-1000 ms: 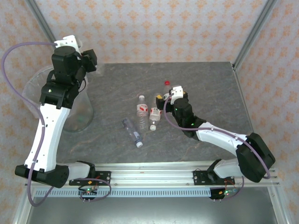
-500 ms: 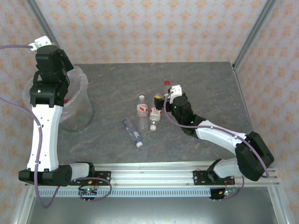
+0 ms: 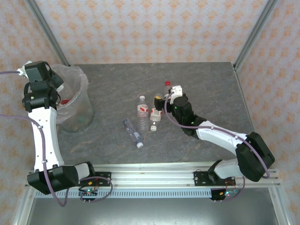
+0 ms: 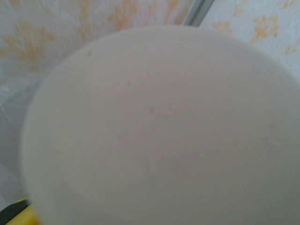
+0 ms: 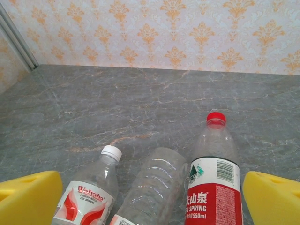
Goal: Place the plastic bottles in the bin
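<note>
Hovering with our right fingers (image 5: 29,197) spread wide over three bottles (image 5: 152,185) lying mid-worktop (image 3: 197,79), we should centre on the red-capped bottle (image 5: 214,178) alone before closing. Our left fingers (image 4: 26,219) sit part-open above the bin (image 3: 82,82), far left.

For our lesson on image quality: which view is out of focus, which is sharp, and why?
Left wrist: a pale rounded surface sits too near the lens, wholly blurred. Right wrist: crisp; the red-capped bottle has a legible label. Top external: even light, faint shadows.
</note>
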You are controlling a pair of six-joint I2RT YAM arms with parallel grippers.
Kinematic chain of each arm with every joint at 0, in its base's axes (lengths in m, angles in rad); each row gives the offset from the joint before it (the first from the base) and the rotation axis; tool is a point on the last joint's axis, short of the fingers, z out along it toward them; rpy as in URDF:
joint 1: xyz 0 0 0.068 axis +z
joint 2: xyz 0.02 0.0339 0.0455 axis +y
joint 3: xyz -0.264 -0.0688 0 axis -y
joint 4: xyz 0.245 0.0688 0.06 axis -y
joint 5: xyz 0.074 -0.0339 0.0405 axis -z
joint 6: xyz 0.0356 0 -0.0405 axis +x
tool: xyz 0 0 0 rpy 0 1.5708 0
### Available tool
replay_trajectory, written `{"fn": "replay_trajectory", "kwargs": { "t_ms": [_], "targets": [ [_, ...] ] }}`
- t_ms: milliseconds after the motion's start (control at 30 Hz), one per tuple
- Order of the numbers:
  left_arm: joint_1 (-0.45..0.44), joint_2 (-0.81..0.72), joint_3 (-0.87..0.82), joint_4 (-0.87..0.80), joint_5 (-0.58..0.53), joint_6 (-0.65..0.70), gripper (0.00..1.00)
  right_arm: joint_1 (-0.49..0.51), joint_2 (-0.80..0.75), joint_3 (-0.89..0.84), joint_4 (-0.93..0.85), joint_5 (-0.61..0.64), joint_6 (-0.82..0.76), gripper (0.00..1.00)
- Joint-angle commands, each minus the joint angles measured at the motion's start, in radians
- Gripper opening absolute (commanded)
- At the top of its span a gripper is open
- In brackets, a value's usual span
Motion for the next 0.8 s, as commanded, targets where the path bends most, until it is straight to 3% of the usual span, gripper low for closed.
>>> {"fn": "replay_trajectory", "kwargs": {
  "t_ms": [0, 100, 200, 267, 400, 467, 567, 667, 767],
  "targets": [
    [0.012, -0.02, -0.021, -0.057, 0.095, -0.037, 0.34, -0.007, -0.001, -0.002, 0.03, -0.007, 0.055, 0.99],
    [0.022, -0.015, -0.027, -0.115, 0.119, -0.027, 0.36, -0.01, -0.011, -0.006, 0.03, -0.033, 0.057, 0.99],
    [0.05, 0.001, -0.038, -0.146, 0.255, -0.042, 0.39, -0.013, -0.014, -0.001, 0.013, -0.094, 0.023, 0.99],
    [0.05, 0.012, -0.046, -0.153, 0.278, -0.05, 0.42, -0.012, -0.009, 0.02, -0.023, -0.107, 0.018, 0.99],
    [0.05, 0.025, -0.042, -0.164, 0.253, -0.077, 0.73, -0.015, 0.004, 0.054, -0.063, -0.119, 0.016, 0.99],
    [0.05, 0.026, -0.034, -0.157, 0.266, -0.072, 0.84, -0.027, 0.005, 0.081, -0.113, -0.147, 0.048, 0.99],
    [0.05, 0.013, -0.029, -0.135, 0.302, -0.061, 0.93, -0.044, 0.006, 0.102, -0.137, -0.089, 0.128, 0.99],
    [0.05, -0.002, -0.025, -0.125, 0.314, -0.056, 0.99, -0.071, -0.004, 0.088, -0.118, -0.114, 0.166, 0.99],
    [0.05, -0.012, -0.013, -0.125, 0.326, -0.04, 1.0, -0.079, -0.003, 0.083, -0.125, -0.123, 0.187, 0.99]
  ]
}}
